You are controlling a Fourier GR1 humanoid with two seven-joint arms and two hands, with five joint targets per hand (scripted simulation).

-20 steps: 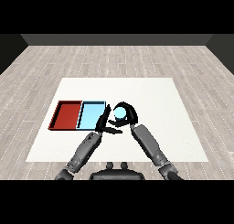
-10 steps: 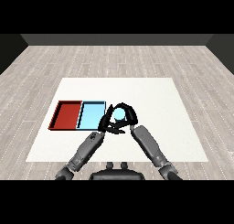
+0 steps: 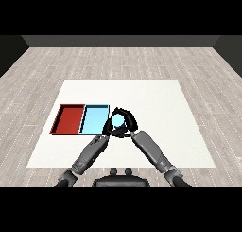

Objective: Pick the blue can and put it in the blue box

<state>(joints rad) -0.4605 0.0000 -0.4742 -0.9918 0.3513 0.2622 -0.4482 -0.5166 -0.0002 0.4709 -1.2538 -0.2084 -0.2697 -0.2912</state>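
The blue can (image 3: 117, 121) shows as a pale blue patch inside my right hand (image 3: 126, 119), whose fingers and thumb curl round it. Hand and can sit just off the right edge of the light blue tray (image 3: 93, 120). I cannot tell whether the can is lifted or resting on the table. The red tray (image 3: 70, 119) lies against the blue tray's left side. My left hand (image 3: 108, 129) is low beside the blue tray's near right corner, partly behind the right hand, with relaxed fingers holding nothing.
The white table (image 3: 160, 108) stretches to the right and behind the trays. Both forearms cross toward the middle in front of the trays. Grey plank floor (image 3: 42, 65) surrounds the table.
My right hand has carried the can a little to the left, closer to the blue tray. The left hand has barely moved.
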